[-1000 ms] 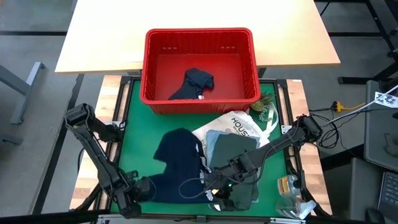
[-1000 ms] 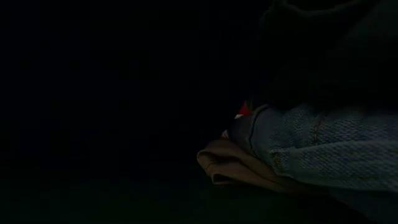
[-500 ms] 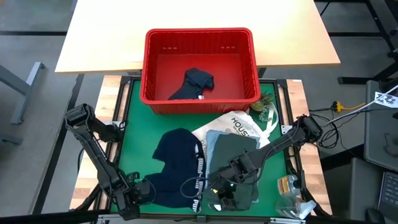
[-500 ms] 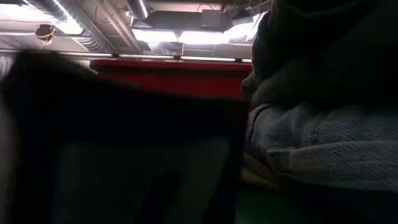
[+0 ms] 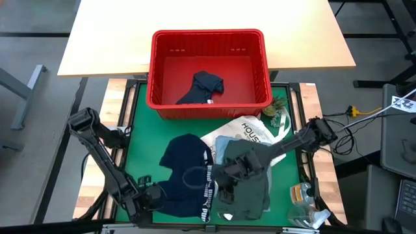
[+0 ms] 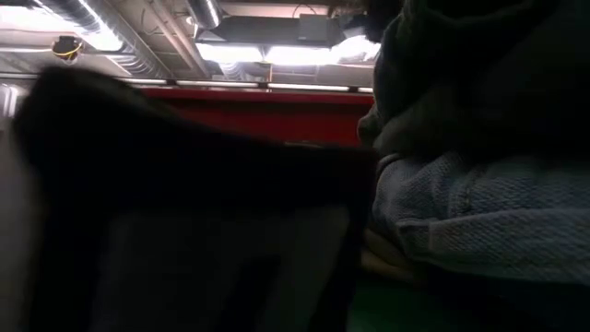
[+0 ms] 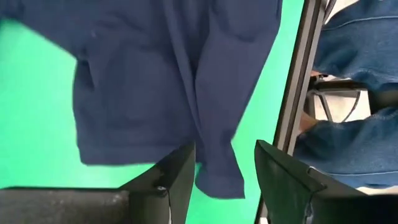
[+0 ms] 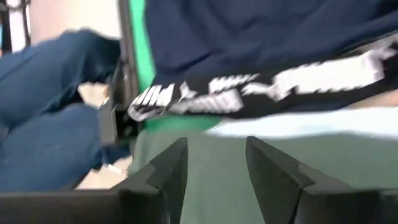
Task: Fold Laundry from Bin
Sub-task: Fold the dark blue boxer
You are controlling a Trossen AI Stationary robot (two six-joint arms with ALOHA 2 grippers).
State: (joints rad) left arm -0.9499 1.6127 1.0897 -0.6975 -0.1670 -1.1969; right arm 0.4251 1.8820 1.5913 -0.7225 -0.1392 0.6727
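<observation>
Since a second ago we have let the navy shorts (image 5: 188, 179) drop flat on the green mat (image 5: 146, 130), white-lettered waistband now showing. Our left gripper (image 7: 224, 180) hangs with fingers parted over the shorts' near edge, holding nothing. Our right gripper (image 8: 214, 168), also parted and empty, hovers above the dark olive garment (image 5: 247, 175) beside the waistband. One more navy piece (image 5: 205, 86) lies in the red bin (image 5: 208, 38).
</observation>
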